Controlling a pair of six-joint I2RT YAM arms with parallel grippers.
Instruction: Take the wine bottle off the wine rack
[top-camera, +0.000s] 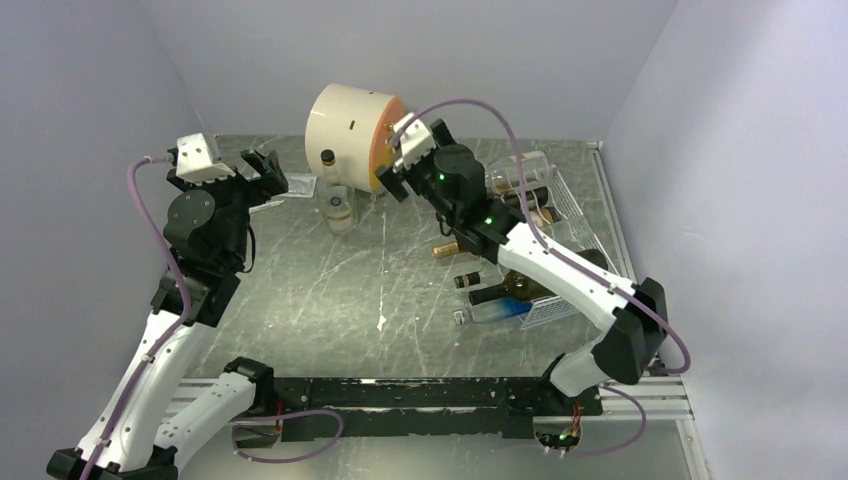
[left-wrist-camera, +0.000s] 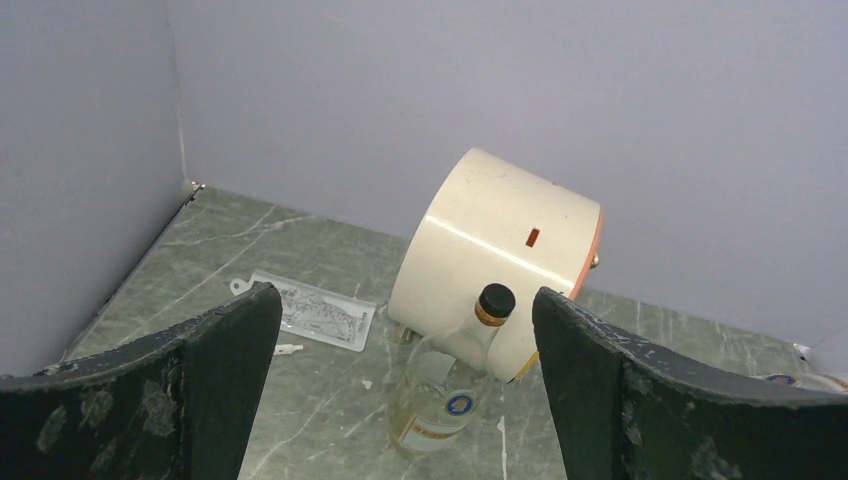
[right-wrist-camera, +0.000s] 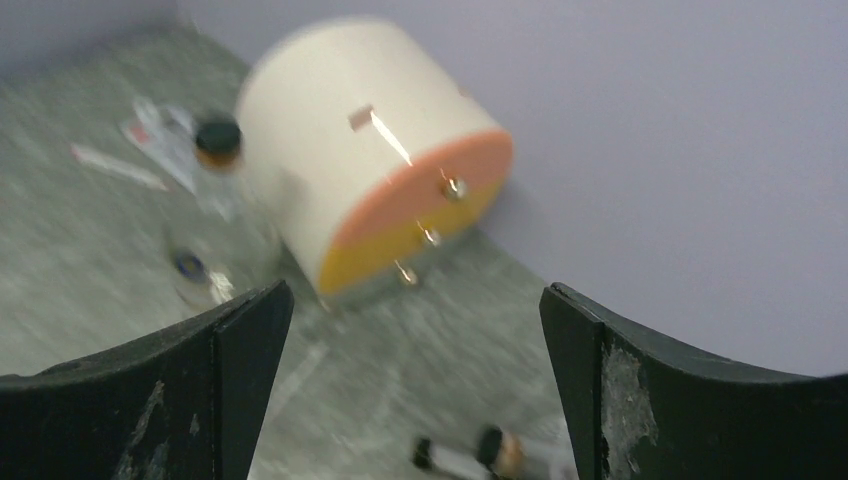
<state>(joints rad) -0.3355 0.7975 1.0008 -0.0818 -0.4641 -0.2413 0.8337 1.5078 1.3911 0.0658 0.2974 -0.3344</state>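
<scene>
The white wire wine rack (top-camera: 572, 205) lies at the right of the table, and several bottles (top-camera: 500, 292) rest on it with their necks pointing left. A clear wine bottle (top-camera: 338, 200) with a black cap stands upright on the table beside the cream drum (top-camera: 350, 125). It also shows in the left wrist view as the clear bottle (left-wrist-camera: 450, 390). My right gripper (top-camera: 405, 165) hangs open above the table between the drum and the rack, holding nothing. My left gripper (top-camera: 270, 180) is open and empty, left of the standing bottle. The right wrist view is blurred, with bottle necks (right-wrist-camera: 495, 450) low in it.
The cream drum (left-wrist-camera: 500, 260) with an orange and yellow face (right-wrist-camera: 420, 215) sits at the back middle. A flat clear plastic packet (left-wrist-camera: 310, 310) lies left of the drum. Grey walls close in the table on three sides.
</scene>
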